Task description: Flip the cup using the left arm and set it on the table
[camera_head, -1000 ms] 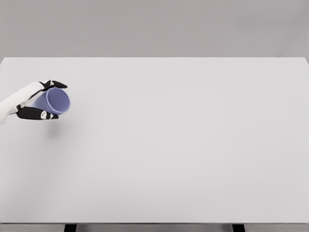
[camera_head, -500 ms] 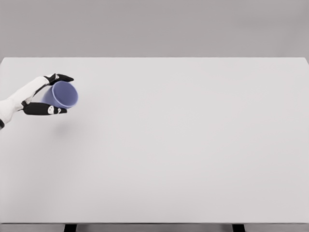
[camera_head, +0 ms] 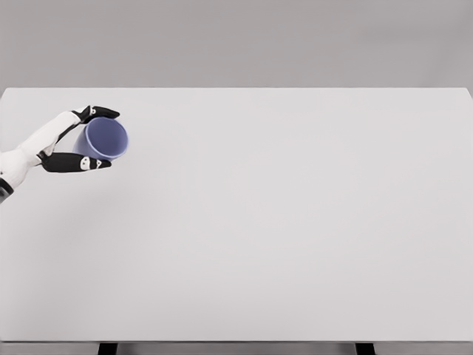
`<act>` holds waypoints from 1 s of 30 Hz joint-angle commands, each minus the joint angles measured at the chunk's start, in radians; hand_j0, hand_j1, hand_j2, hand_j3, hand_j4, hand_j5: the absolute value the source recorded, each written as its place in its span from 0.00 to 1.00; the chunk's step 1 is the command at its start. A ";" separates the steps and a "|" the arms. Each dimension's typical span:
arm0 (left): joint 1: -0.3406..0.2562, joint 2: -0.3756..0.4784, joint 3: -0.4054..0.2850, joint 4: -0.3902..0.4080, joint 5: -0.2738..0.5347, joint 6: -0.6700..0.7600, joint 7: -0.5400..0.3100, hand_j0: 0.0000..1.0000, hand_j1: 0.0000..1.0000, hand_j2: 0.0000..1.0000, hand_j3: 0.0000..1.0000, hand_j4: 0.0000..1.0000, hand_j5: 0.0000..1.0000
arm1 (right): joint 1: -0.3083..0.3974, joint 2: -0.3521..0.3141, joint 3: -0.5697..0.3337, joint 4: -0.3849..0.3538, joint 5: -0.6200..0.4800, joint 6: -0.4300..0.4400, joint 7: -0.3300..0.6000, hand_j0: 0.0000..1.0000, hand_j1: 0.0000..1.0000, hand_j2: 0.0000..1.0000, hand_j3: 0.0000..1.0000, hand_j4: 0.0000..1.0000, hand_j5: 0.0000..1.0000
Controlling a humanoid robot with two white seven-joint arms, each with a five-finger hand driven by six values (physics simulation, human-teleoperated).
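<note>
Blue plastic showed between black fingertips as the left hand (camera_head: 74, 144) clamped the cup (camera_head: 106, 139) above the far-left part of the white table (camera_head: 295, 222), the arm entering from the table's left edge. 1 group of fingers lay along the cup's upper side and the thumb ran beneath it, so the grip pinched the wall from 2 opposite sides; that hold appeared chosen to leave the wrist free to roll the vessel over. The cup was tilted but mostly upright in the grasp, its long axis steep and running from the palm out toward the table's middle, with the open mouth facing mostly up toward the camera and slightly right. Its closed base was underneath and could not be seen. A faint shadow fell on the table nearer the camera than the hand, suggesting the cup was held clear of the surface, not resting on it. By this reading the flip was well past halfway, the mouth turned mostly up. The right hand was out of view.
</note>
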 commanded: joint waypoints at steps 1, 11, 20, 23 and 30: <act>0.000 -0.019 0.005 0.005 0.004 -0.010 0.000 0.78 0.78 0.78 0.78 0.78 0.78 | 0.000 0.000 0.000 0.000 -0.001 0.000 0.000 1.00 1.00 1.00 1.00 1.00 1.00; 0.011 -0.072 0.025 0.016 0.026 -0.010 0.000 0.78 0.78 0.78 0.78 0.78 0.78 | 0.000 0.000 0.000 0.000 -0.001 0.000 0.000 1.00 1.00 1.00 1.00 1.00 1.00; 0.028 -0.091 0.032 0.031 0.073 -0.028 0.000 0.78 0.78 0.78 0.78 0.78 0.78 | 0.000 0.000 0.000 0.000 -0.001 0.000 0.000 1.00 1.00 1.00 1.00 1.00 1.00; 0.031 -0.114 0.039 0.049 0.092 -0.047 0.000 0.78 0.78 0.78 0.78 0.78 0.78 | 0.000 0.000 0.000 0.000 -0.001 0.000 0.000 1.00 1.00 1.00 1.00 1.00 1.00; 0.038 -0.139 0.040 0.063 0.116 -0.073 0.000 0.78 0.78 0.78 0.78 0.78 0.78 | 0.000 0.000 0.000 0.000 -0.001 0.000 0.000 1.00 1.00 1.00 1.00 1.00 1.00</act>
